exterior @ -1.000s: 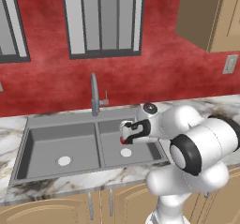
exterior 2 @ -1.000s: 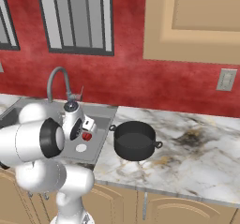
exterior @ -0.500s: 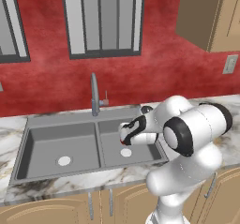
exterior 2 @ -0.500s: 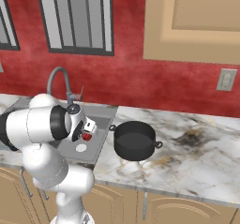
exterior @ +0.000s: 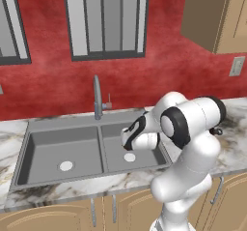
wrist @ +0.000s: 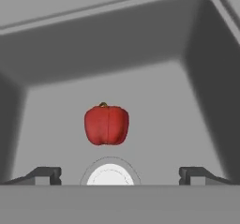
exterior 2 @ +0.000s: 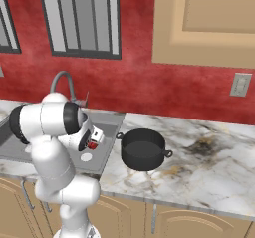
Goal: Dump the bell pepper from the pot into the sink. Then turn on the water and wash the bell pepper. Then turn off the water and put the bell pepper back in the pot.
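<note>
The bell pepper [wrist: 106, 124], small, glossy and red, rests on the floor of the sink's right basin [wrist: 117, 45], just beyond the round pale drain [wrist: 110, 175]. My gripper [wrist: 121, 176] hangs low over that basin with its jaws open wide, a dark fingertip [wrist: 44, 175] showing on each side and the pepper ahead of them, untouched. From the right base view a bit of the bell pepper [exterior 2: 92, 145] peeks out under the gripper [exterior 2: 93, 138]. The black pot [exterior 2: 143, 149] stands upright on the counter right of the sink [exterior 2: 107, 122]. The gripper [exterior: 126, 140] sits above the right drain [exterior: 129, 156].
A curved grey faucet [exterior: 98, 97] rises behind the divider between the sink's [exterior: 72, 145] basins. The left basin has its own drain [exterior: 66, 166]. Marble counter [exterior 2: 209, 157] stretches right of the pot, with a wall outlet [exterior 2: 241, 85] above it.
The arm's elbow and shoulder have swung round while the hand stayed over the right basin and dipped slightly. The jaws stayed open; the pepper and the pot have not moved.
</note>
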Controlling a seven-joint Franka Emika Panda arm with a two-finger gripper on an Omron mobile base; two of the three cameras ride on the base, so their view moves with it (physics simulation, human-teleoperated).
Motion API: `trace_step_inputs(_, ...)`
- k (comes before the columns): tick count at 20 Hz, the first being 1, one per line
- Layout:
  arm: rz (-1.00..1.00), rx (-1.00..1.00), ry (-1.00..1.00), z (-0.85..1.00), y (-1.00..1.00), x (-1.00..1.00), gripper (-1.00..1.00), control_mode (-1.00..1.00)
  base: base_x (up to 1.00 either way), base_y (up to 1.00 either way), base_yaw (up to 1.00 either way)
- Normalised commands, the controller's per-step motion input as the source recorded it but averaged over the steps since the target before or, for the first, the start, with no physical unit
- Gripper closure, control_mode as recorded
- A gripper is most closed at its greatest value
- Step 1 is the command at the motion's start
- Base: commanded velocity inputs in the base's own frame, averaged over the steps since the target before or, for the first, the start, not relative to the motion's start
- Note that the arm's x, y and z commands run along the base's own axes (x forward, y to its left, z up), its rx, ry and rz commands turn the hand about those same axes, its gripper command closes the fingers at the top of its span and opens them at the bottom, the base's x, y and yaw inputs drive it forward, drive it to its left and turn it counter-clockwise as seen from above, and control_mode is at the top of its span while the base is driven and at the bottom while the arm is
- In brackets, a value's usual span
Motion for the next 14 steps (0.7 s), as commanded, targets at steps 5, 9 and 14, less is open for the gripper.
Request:
trace_step_inputs(5,0.00,0.00,0.01,-0.19,0.00,0.27,-1.00,-1.00,0.00,0.00,0.00)
trace_step_inputs(9,0.00,0.00,0.01,-0.14,0.00,0.26,-1.00,-1.00,0.00,0.00,0.00)
trace_step_inputs(14,0.00,0.00,0.01,-0.23,0.00,0.03,-1.00,-1.00,0.00,0.00,0.00)
